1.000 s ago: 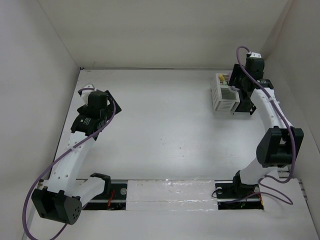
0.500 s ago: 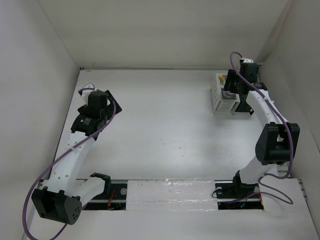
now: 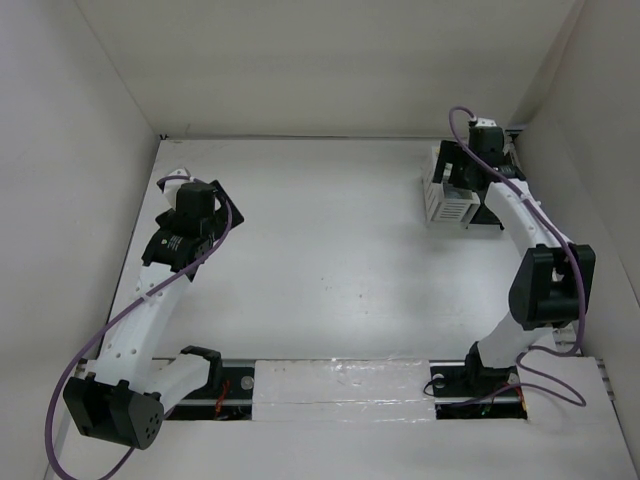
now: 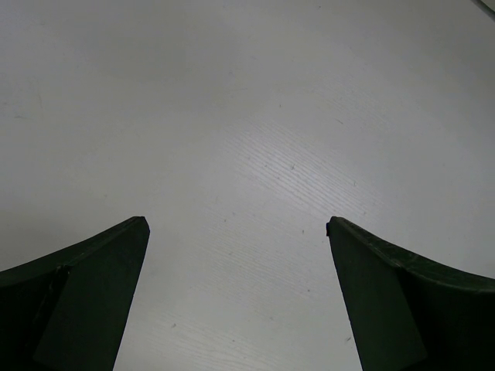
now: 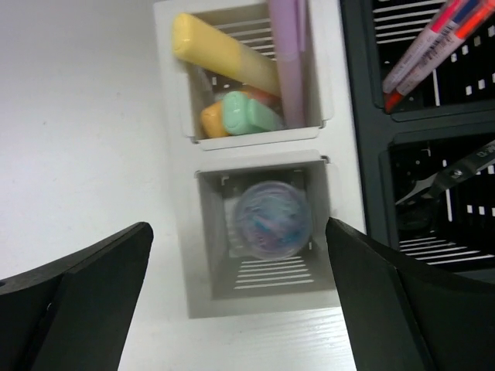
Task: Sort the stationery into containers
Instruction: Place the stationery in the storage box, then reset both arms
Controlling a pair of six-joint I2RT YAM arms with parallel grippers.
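The right gripper (image 5: 237, 226) hangs wide apart and empty over the white slatted desk organizer (image 5: 255, 154). One of its compartments holds the stubby yellow highlighter (image 5: 224, 58) with the purple (image 5: 288, 54), green (image 5: 251, 112) and orange (image 5: 213, 120) ones, and the next holds the small round tub (image 5: 268, 218). Just beside it, the black slatted organizer (image 5: 360, 116) holds orange-red pens (image 5: 421, 54) and the scissors (image 5: 456, 170) in separate compartments, while the left gripper (image 4: 236, 222) is spread apart, empty, over the white table (image 4: 232, 93).

Black organizer (image 5: 360, 77) cropped at the wrist view's right edge, mostly behind the right arm (image 3: 530, 215) from above. Pens (image 5: 418, 58) and purple highlighter (image 5: 286, 54) cut at the top. Orange highlighter (image 5: 210, 120) largely under the green highlighter (image 5: 251, 110).
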